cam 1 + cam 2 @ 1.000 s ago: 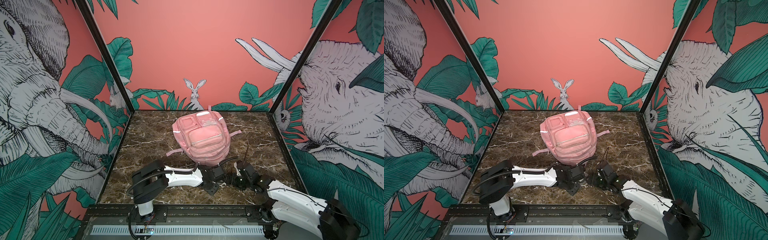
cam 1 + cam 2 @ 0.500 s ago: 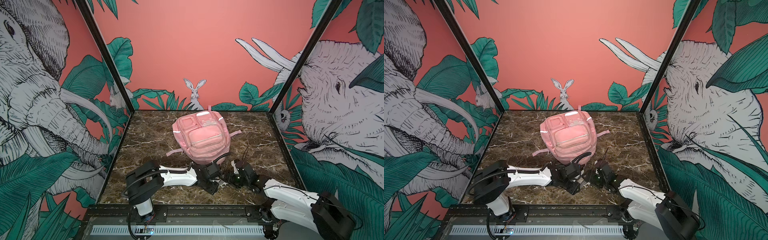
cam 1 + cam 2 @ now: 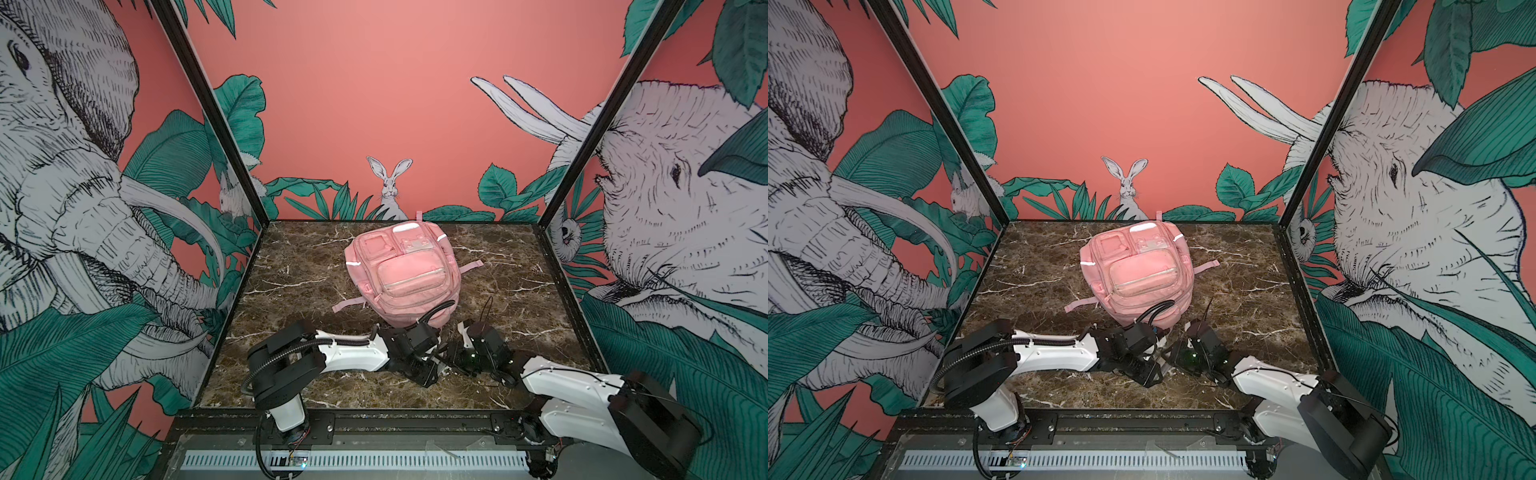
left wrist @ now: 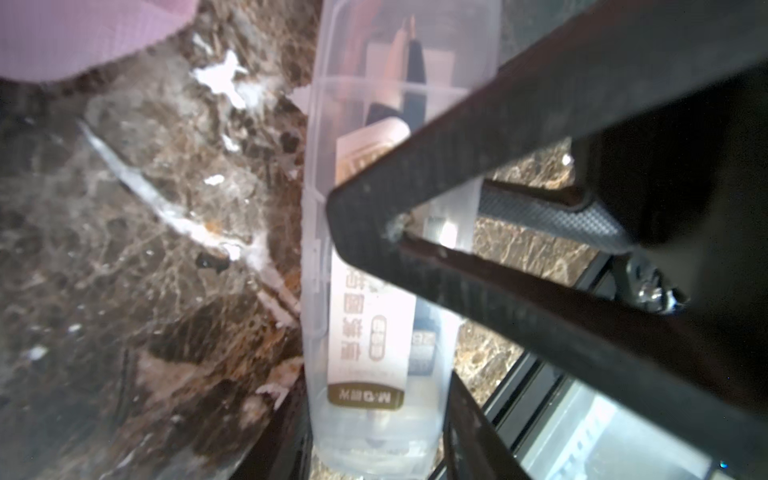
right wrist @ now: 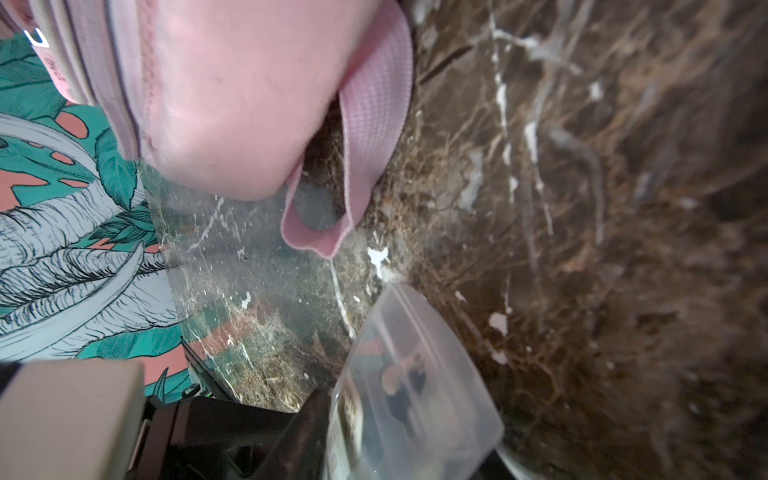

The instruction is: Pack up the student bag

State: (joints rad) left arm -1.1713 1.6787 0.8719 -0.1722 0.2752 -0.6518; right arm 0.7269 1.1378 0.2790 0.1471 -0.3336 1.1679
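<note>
- The student bag (image 3: 401, 276) lies face-up in the middle of the marble counter (image 3: 519, 291), with no open pocket showing.
- Just in front of it, the left end effector (image 4: 374, 440) is clamped on a clear plastic case (image 4: 365, 332).
- The right end effector (image 3: 457, 358) crowds the same case; whether it grips cannot be told.
- Risk: the slick case may twist or drop if one side releases too soon.

Look: we see the student bag (image 3: 401, 274) as a soft pink backpack with silver reflective strips (image 3: 353, 263).
Pose: lying flat, front pockets facing up.
Place: middle of the marble tabletop (image 3: 291, 286), toward the far side.
Straps: pink straps (image 3: 348, 305) trail out left and right.
Pockets: front zips look closed to us.
</note>
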